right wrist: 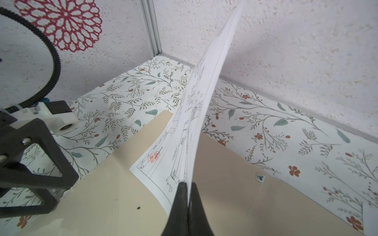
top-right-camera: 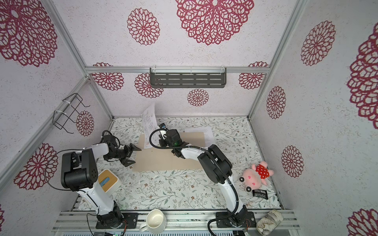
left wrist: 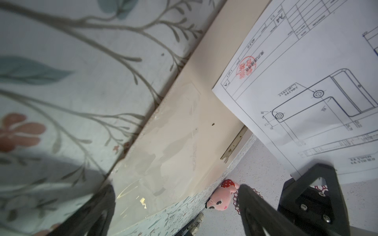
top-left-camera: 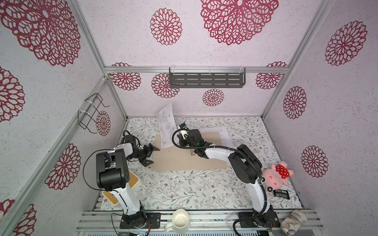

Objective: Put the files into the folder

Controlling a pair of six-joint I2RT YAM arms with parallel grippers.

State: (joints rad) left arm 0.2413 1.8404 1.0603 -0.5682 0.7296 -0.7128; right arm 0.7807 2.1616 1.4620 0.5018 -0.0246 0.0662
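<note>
The beige folder (top-left-camera: 184,161) (top-right-camera: 161,161) lies open and flat on the floral table, its metal clip (left wrist: 235,143) near the middle. Of the files, the drawing sheet (top-left-camera: 166,126) (top-right-camera: 149,126) (left wrist: 306,81) (right wrist: 194,122) stands nearly upright over the folder's far left part. My right gripper (right wrist: 187,185) (top-left-camera: 181,140) is shut on its lower edge. The printed text sheet (top-left-camera: 223,134) (top-right-camera: 204,132) lies flat at the folder's far right corner. My left gripper (top-left-camera: 151,155) (top-right-camera: 132,155) (left wrist: 177,188) hovers open at the folder's left edge, holding nothing.
A bamboo-topped tissue box (top-left-camera: 120,183) sits under the left arm. A pink plush (top-left-camera: 276,175) and a black packet (top-left-camera: 282,194) lie at the right. A white mug (top-left-camera: 180,221) and a patterned cup (top-left-camera: 293,222) rest on the front rail. A shelf (top-left-camera: 206,79) hangs on the back wall.
</note>
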